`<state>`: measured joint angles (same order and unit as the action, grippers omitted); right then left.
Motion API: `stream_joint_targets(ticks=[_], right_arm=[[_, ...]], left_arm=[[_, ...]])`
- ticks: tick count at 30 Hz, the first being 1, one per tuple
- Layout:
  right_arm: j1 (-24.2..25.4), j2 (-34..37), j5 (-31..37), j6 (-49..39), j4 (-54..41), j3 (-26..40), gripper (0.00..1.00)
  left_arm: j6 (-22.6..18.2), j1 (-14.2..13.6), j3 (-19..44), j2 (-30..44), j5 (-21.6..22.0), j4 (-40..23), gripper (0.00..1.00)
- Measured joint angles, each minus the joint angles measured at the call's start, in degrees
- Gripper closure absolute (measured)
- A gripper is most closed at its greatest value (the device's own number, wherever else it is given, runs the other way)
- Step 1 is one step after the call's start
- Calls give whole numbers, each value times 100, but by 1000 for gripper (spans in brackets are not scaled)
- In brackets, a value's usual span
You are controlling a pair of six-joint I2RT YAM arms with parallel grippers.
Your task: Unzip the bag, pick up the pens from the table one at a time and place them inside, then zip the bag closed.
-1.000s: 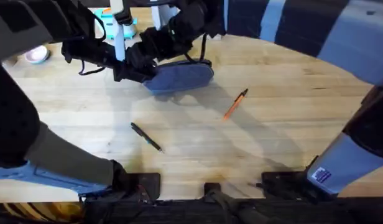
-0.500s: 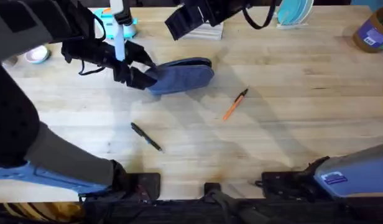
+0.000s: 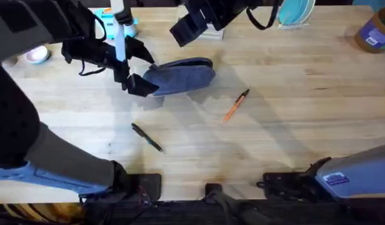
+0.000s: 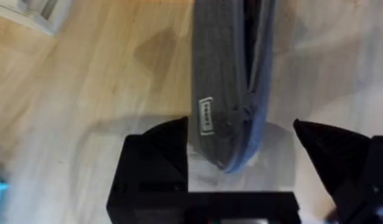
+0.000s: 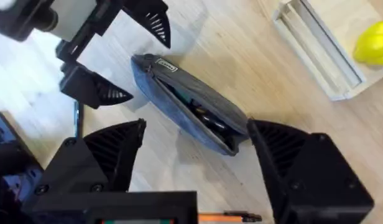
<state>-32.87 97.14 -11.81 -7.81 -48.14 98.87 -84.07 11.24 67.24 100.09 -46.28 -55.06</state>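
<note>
The grey-blue bag [image 3: 183, 75] lies on the table [image 3: 292, 125] at the back middle, its zipper parted along the top [image 5: 198, 115]. My left gripper [image 3: 141, 69] is open, with its black fingers [image 4: 157, 149] on either side of the bag's left end [image 4: 222, 81] and not closed on it. My right gripper [image 3: 191, 26] hangs open above and behind the bag, holding nothing. The orange pen [image 3: 236, 104] lies to the right of the bag. The black pen [image 3: 147, 137] lies nearer the front, left of centre.
A white tray [image 5: 316, 43] holding a yellow object [image 5: 372, 40] sits behind the bag. A small bowl [image 3: 36, 55] is at the far left, and a teal plate [image 3: 295, 12] and a blue roll [image 3: 374, 31] are at the back right.
My right gripper has lifted off the bag and drawn back toward the far edge. The left gripper has stayed at the bag's left end with its fingers spread wider. The pens have not moved.
</note>
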Motion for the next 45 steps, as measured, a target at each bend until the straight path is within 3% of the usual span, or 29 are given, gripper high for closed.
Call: stream_joint_targets(ticks=[4,10,19,26,35,36,37,38,40,41,45], right_arm=[[-2,0,2,-236,-51,0,5],[-79,78,2,-702,-404,230,7],[-207,366,4,-2088,-322,761,6],[-215,450,21,-4369,-117,763,5],[-513,450,21,-5168,-178,765,10],[-538,450,21,-5210,-178,765,100],[-558,450,21,-5204,-188,765,250],[-576,450,21,-5202,-314,765,676],[-574,450,4,-5178,-416,765,926],[-551,450,-107,-5182,-677,765,966],[-388,552,-521,-5180,-948,791,967]], left_arm=[[-4,148,62,-51,2,-583,7],[0,730,477,-698,-1,-1726,7],[-2,1561,739,-1741,-5,-2269,7],[-1,1633,739,-1915,-3,-2274,8],[-2,1633,739,-1917,-3,-2274,7],[-2,1633,739,-1916,-3,-2274,7],[-2,1633,739,-1916,-5,-2274,7],[-2,1633,739,-1917,-5,-2274,7],[-2,1633,739,-1917,-3,-2272,7],[-2,1633,739,-1917,-5,-2274,7],[-14,1633,739,-1915,-3,-2274,7]])
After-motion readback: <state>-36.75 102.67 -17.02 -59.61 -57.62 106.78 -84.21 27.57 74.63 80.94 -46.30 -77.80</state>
